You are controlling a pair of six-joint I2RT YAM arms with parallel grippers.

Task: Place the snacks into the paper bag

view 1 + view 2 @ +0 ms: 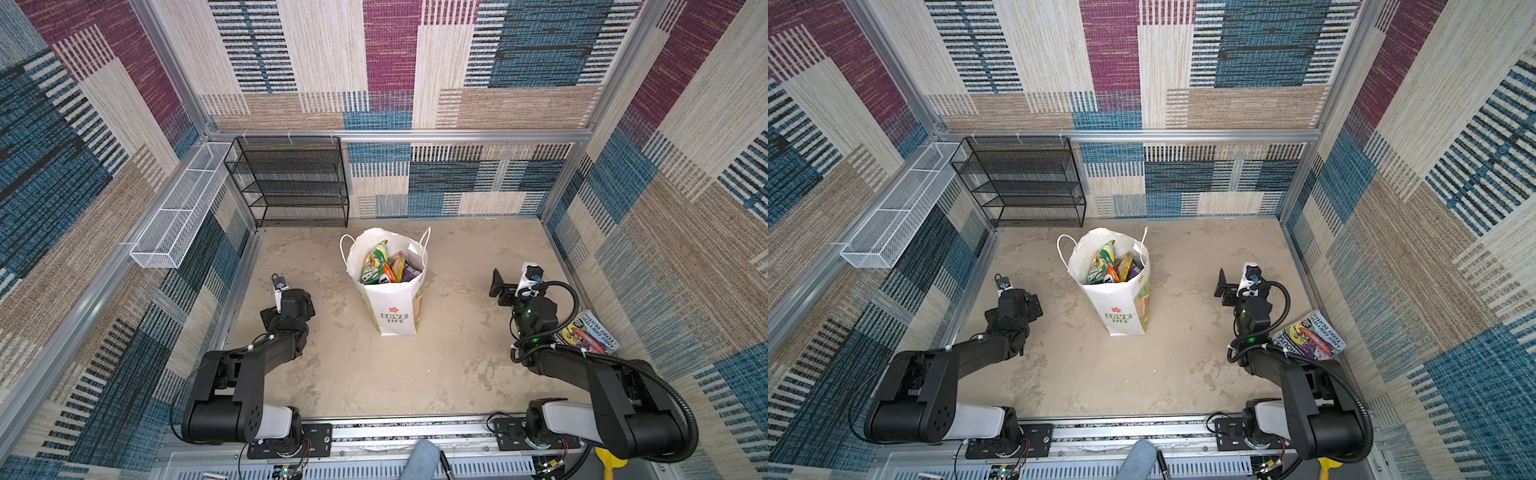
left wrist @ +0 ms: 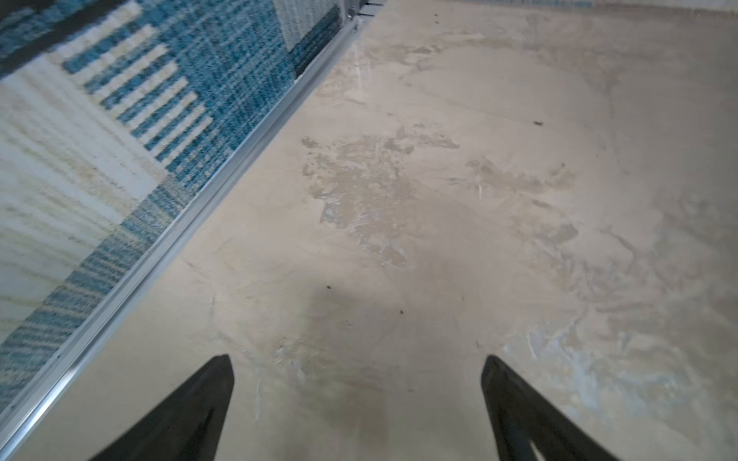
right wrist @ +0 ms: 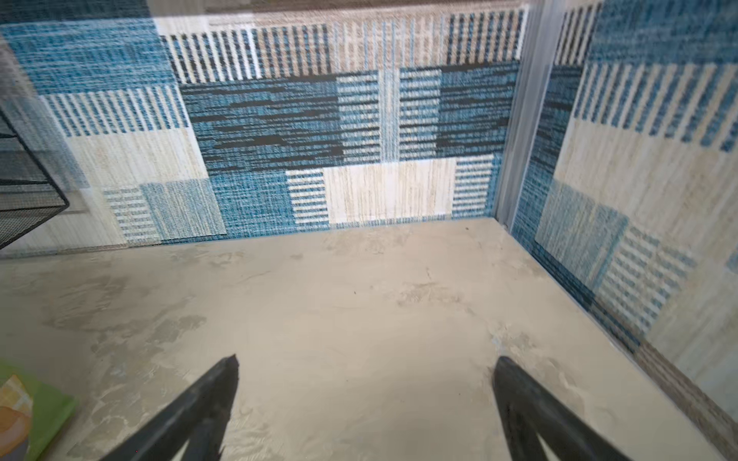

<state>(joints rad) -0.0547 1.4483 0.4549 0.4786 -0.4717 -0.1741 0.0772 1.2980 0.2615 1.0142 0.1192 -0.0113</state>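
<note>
The white paper bag (image 1: 395,309) (image 1: 1121,309) stands upright in the middle of the floor, mouth open. Several snacks (image 1: 384,266) (image 1: 1108,266), green, orange and purple packets, stick up inside it. No packet lies loose on the floor in either top view. My left gripper (image 2: 357,361) is open and empty over bare floor by the left wall, left of the bag. My right gripper (image 3: 365,361) is open and empty, right of the bag, one of its fingers (image 1: 496,283) showing from above. A green and orange print (image 3: 32,415) shows at the edge of the right wrist view.
A printed book (image 1: 590,332) (image 1: 1312,336) lies against the right wall beside my right arm. A black mesh shelf (image 1: 291,183) stands at the back left. A white wire basket (image 1: 178,220) hangs on the left wall.
</note>
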